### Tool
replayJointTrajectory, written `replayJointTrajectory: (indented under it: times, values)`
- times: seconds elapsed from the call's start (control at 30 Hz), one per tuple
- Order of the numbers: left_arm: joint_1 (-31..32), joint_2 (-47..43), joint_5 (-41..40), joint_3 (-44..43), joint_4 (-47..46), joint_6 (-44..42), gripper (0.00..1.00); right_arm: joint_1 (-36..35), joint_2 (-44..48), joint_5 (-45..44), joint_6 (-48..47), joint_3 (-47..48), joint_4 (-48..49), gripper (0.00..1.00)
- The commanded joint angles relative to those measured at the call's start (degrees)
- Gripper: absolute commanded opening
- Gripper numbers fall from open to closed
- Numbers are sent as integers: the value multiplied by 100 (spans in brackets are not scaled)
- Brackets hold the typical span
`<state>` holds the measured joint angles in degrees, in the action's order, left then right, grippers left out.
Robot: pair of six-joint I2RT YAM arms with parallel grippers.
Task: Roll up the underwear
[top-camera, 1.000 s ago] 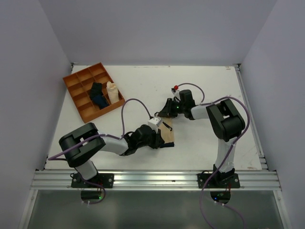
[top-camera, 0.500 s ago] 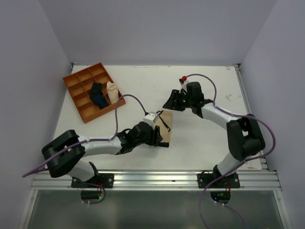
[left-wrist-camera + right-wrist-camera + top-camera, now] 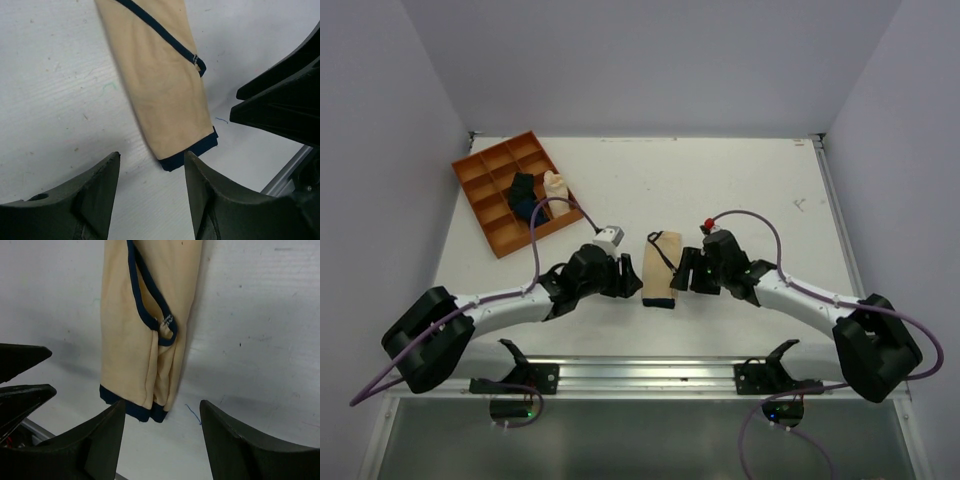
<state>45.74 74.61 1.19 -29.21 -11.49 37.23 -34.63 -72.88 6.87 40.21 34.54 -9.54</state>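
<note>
Top external: soft tan underwear point(image 3: 660, 272), long narrow strip w/ dark band.

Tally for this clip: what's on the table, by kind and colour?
underwear, tan: 1
cream roll: 1
black roll: 1
blue roll: 1
orange tray: 1
Total: 5

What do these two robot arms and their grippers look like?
Both arms have white tube-like links between chunky black joints, with a purple cable looping along each. The left arm carries a small pale box near its wrist; the right arm has a red dot there. The left gripper and right gripper each end in two dark, wedge-shaped fingers.
</note>
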Motion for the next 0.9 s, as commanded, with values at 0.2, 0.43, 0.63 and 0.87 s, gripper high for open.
replayJointTrajectory:
  times: [0.2,0.43,0.63,0.87]
  values:
    - [-47,457,909,311,-1162,302,54,-482,81,-670,1042,-387,514,66]
    - [-38,546,514,232,-873,214,52,-737,-261,-853,1419,-361,919,65]
    - [-38,765,619,144,-925,197,50,-1028,-569,-1206,1683,-273,796,64]
    - [-3,889,575,196,-979,267,48,-1133,-535,-1381,1885,-457,928,54]
